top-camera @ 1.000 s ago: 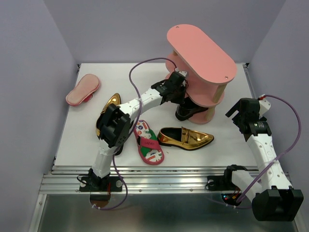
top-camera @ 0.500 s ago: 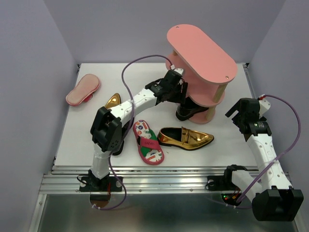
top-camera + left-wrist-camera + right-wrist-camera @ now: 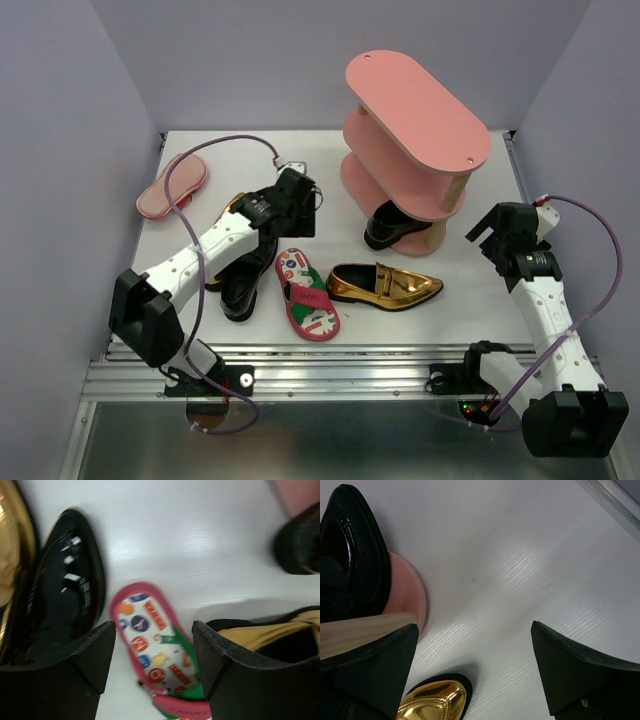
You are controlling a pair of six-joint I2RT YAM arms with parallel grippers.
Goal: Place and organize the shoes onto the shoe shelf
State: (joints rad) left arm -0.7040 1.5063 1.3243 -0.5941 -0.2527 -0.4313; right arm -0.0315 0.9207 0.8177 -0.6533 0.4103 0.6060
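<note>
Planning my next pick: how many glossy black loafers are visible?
2. One glossy black loafer sits on the salmon-pink shelf's bottom board; the second black loafer lies on the white table, partly under the left arm.

Gloss, mirror gold and matt board about the fingers

Left of the left gripper (image 3: pixel 152 626) and its matt black fingers (image 3: pixel 85 665) a patent-glossy black loafer (image 3: pixel 65 600) is seen, and between them a flip-flop (image 3: pixel 155 650) with a smooth printed footbed. By one finger of the right gripper (image 3: pixel 474 626), a mirror-bright gold loafer (image 3: pixel 435 700), a matt salmon shelf board (image 3: pixel 415 600) and a pale bare-wood post (image 3: pixel 365 630) are shown.
</note>
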